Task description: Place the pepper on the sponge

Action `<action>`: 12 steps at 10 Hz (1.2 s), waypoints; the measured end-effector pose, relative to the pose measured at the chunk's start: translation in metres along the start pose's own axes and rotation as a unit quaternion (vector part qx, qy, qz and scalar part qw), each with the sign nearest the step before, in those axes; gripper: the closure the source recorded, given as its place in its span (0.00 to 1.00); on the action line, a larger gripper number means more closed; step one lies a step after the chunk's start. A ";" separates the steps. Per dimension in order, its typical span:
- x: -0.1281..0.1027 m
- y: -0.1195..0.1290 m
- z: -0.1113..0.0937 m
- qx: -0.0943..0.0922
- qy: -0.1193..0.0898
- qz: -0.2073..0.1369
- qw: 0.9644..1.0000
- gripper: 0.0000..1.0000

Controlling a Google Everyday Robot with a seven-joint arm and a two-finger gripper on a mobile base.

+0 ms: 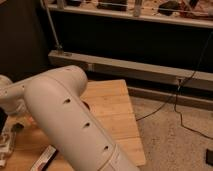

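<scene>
My white arm (70,120) fills the middle and lower left of the camera view and hides most of the wooden table (112,102). Its wrist bends down at the far left, where the gripper (3,122) shows only as a dark shape, low over the table's left part. A thin dark red sliver (86,105) peeks out from behind the arm; what it belongs to is unclear. No pepper or sponge can be made out, as the arm covers that part of the table.
A flat packet (45,159) lies near the table's front edge. Beyond the table runs a metal rail (125,67) under a dark shelf unit. A black cable (167,106) trails over the speckled floor on the right.
</scene>
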 end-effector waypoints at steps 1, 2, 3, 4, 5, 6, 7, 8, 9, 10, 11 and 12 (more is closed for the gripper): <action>0.011 -0.003 -0.002 0.001 -0.011 0.039 0.999 1.00; 0.015 -0.002 -0.002 -0.004 -0.021 0.065 0.998 1.00; 0.020 0.001 0.000 -0.012 -0.028 0.096 0.995 1.00; 0.025 0.004 0.003 -0.019 -0.032 0.123 0.992 1.00; 0.031 0.006 0.006 -0.023 -0.030 0.153 0.988 1.00; 0.033 0.007 0.009 -0.023 -0.026 0.171 0.985 1.00; 0.034 0.008 0.011 -0.021 -0.021 0.184 0.983 1.00; 0.037 0.008 0.014 -0.017 -0.009 0.194 0.981 1.00; 0.037 0.008 0.016 -0.013 -0.001 0.201 0.979 1.00; 0.038 0.009 0.018 -0.010 0.008 0.209 0.978 1.00; 0.039 0.008 0.022 -0.008 0.015 0.219 0.975 1.00; 0.038 0.007 0.025 -0.007 0.017 0.226 0.974 0.96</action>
